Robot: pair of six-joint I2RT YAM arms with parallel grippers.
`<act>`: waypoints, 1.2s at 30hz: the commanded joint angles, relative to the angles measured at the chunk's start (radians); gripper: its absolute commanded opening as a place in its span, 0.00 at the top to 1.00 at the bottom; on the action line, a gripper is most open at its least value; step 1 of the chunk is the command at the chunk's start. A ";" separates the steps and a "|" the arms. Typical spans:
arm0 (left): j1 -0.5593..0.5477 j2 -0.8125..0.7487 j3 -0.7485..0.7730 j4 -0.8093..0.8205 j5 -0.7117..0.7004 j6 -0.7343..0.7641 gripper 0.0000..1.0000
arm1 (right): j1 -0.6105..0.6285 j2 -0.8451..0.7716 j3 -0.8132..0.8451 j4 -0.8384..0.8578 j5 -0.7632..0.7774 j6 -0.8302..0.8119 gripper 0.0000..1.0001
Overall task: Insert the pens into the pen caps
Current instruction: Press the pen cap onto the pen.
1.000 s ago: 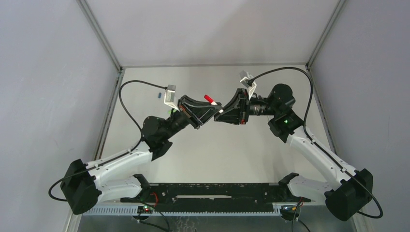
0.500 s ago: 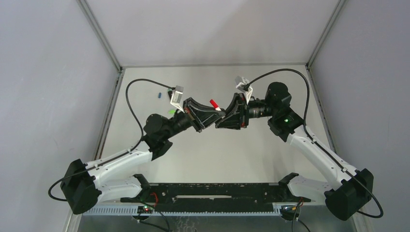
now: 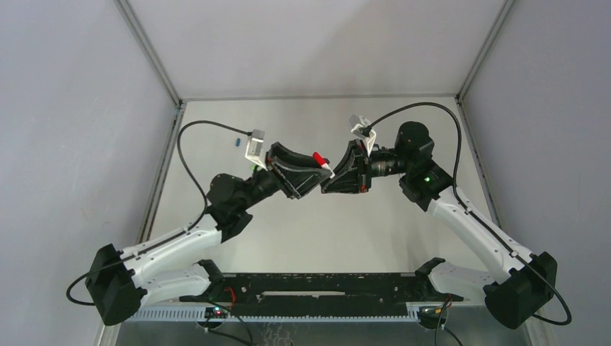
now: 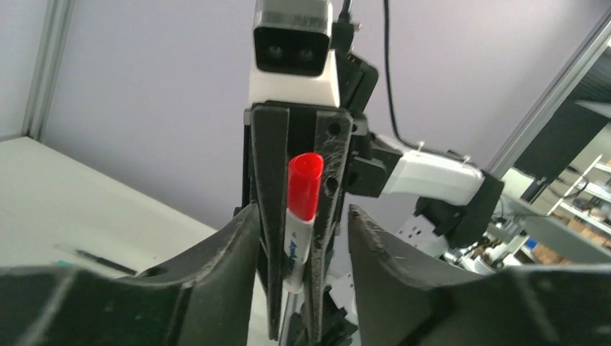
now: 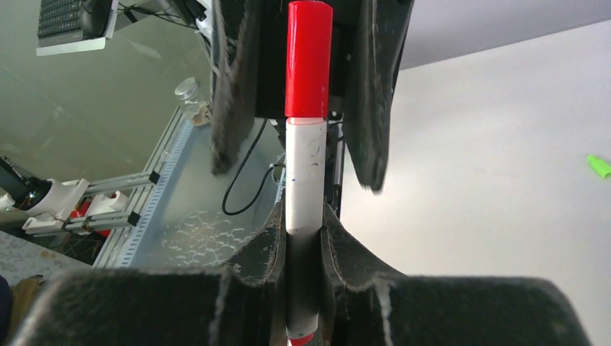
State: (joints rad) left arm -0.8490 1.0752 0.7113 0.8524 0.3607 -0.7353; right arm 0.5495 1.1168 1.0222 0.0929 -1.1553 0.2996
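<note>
Well above the grey tabletop (image 3: 324,216), the right hand (image 5: 302,223) clenches a white plastic pen barrel (image 5: 302,166); its long axis points into the left hand (image 4: 301,213), whose released fingers (image 5: 230,86) flank the pen's short red cap (image 5: 310,58), untouching.

- The pen (image 5: 305,180) is off the table (image 3: 310,231), above its middle, between the two arms.
- The cap (image 5: 309,58) sits on the pen's end toward the left arm.
- The pen's other end lies between the fingers of the right gripper (image 5: 302,231), touching both.
- The left gripper (image 5: 301,169) faces in from the left, its fingers either side of the cap and clear of it.
- A loose cap (image 3: 236,142) lies on the table near the far left edge, beyond the left gripper.
- A second loose cap (image 5: 598,166) lies on the table, well apart from the pen.
- A thin pen (image 4: 94,258) lies flat on the table.
</note>
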 commanded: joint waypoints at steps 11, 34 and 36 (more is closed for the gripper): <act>0.001 -0.206 -0.127 0.016 -0.063 0.109 0.20 | -0.005 -0.017 0.030 0.019 -0.069 0.012 1.00; 0.011 -0.081 0.089 -0.021 -0.132 -0.028 0.35 | -0.001 -0.020 0.016 -0.011 -0.041 0.011 1.00; 0.012 -0.073 0.089 -0.021 -0.128 -0.031 0.38 | -0.002 -0.019 0.016 -0.012 -0.040 0.012 1.00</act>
State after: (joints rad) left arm -0.8421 0.9913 0.7464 0.8215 0.2131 -0.7502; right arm 0.5491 1.1164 1.0225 0.0757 -1.2049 0.3012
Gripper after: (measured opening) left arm 0.637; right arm 0.202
